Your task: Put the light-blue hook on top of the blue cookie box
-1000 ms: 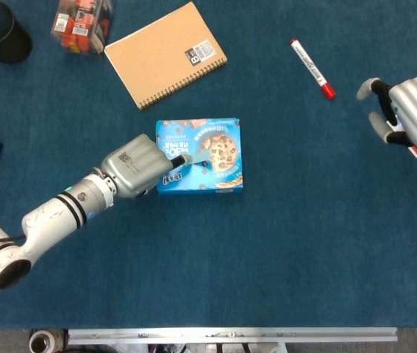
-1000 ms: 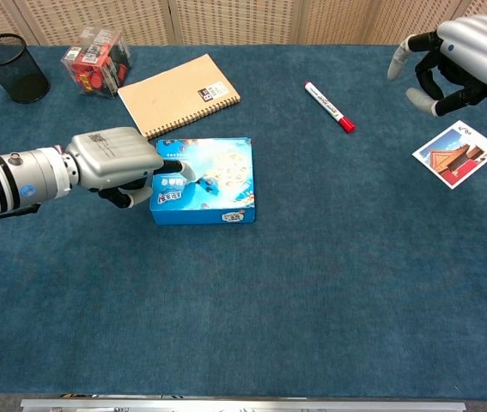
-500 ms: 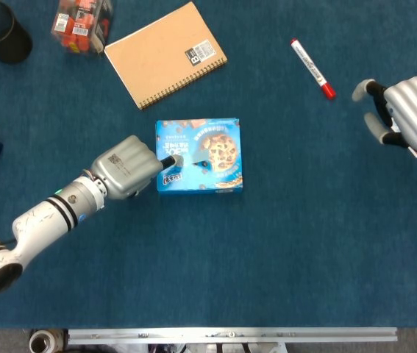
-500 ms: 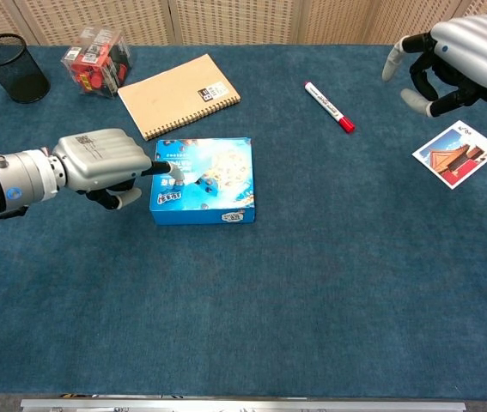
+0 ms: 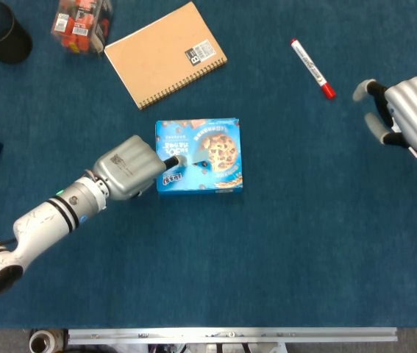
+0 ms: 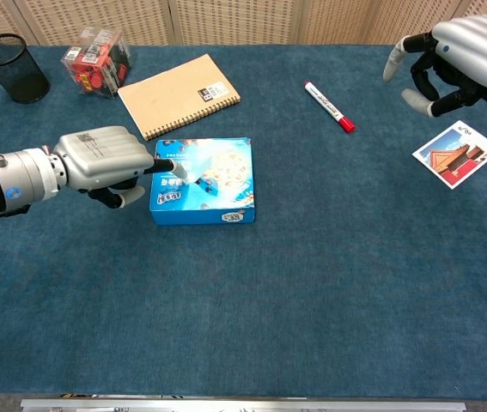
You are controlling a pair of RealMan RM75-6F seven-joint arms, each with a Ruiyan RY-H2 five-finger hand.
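The light-blue hook [image 5: 195,155] lies on top of the blue cookie box [image 5: 224,179], near its 9 o'clock edge, with a fingertip of the left hand [image 5: 129,167] beside it; whether it is pinched cannot be told. Withdraw that hand toward 8 o'clock without dragging the hook off. The right hand [image 6: 466,62] hangs empty, fingers loosely curled; a black mesh cup [image 6: 12,68] at 10 o'clock shows no contents

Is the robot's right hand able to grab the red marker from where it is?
Probably yes. The right hand hangs open over the table's far right side, and the red marker lies alone on the blue cloth with nothing between them. Only the picture card is nearby, off to the side.
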